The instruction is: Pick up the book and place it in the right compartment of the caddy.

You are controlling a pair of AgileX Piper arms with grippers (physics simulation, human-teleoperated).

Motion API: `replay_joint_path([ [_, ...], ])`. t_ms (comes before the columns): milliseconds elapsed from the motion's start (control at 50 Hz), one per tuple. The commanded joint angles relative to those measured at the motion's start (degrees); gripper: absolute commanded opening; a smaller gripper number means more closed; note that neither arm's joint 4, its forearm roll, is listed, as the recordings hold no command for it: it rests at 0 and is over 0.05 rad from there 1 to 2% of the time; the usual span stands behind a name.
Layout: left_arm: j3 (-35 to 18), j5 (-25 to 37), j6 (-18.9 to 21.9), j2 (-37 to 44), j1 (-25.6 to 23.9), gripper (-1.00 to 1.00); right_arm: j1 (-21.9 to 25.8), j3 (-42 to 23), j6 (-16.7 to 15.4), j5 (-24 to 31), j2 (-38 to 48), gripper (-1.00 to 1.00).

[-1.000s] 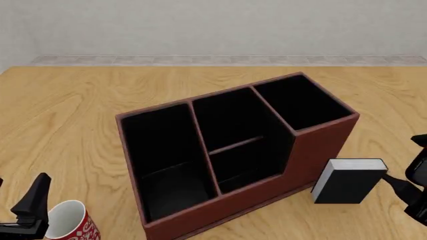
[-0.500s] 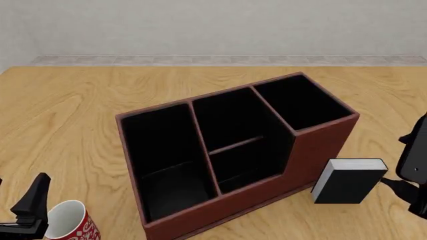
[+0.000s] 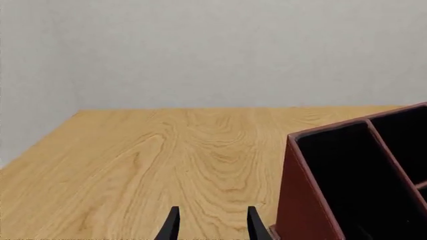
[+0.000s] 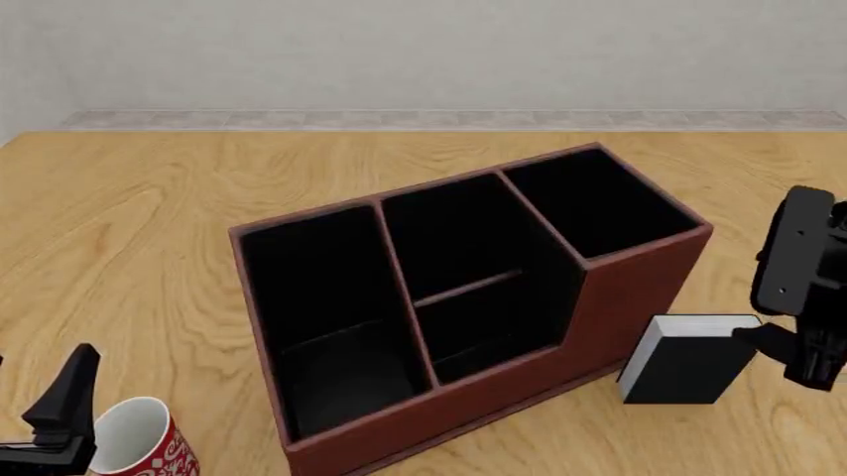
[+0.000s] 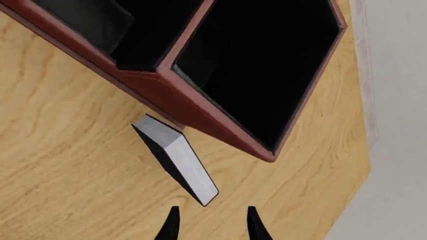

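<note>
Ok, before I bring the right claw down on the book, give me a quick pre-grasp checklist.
1. Right claw open: ok.
2. Claw holds nothing: ok.
3. Book standing on the table beside the caddy, not yet gripped: ok.
4. Claw lined up over the book: cannot tell; in the right wrist view only the book's corner sits between the fingertips.
5. Right compartment holds nothing visible: ok.
6. Left claw away from the book: ok.

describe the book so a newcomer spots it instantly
Find the big reddish-brown caddy mid-table. At the foot of its taller end, on the right, stands the book: small, black, with white page edges, unlike the red-patterned mug at front left.
</note>
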Motion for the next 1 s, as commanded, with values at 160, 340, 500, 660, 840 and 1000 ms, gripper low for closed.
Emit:
replay_joint_path([
  [160, 0.30, -0.01, 0.38, -0.07, 0.40, 1.00, 2.63, 2.85, 2.46, -5.43, 6.07, 1.00],
  [340, 0.80, -0.19, 0.76, -0.08, 0.57, 1.00, 3.22, 3.86, 2.97, -7.76, 7.75, 1.00],
  [500, 0.89, -0.08, 0.84, -0.08, 0.53, 1.00, 4.04, 4.37, 3.97, -9.44, 9.19, 1.00],
  [660, 0.88, -0.04, 1.06, -0.08, 0.74, 1.00, 5.03, 5.95, 5.05, -10.42, 10.03, 1.00],
  [840, 1.01, 0.04, 1.13, -0.07, 0.87, 1.00, 4.92, 6.59, 5.63, -10.80, 10.17, 1.00],
  [1000, 0.86, 0.05, 1.09, -0.07, 0.99, 1.00, 5.18, 7.37, 6.46, -11.13, 10.57, 1.00],
])
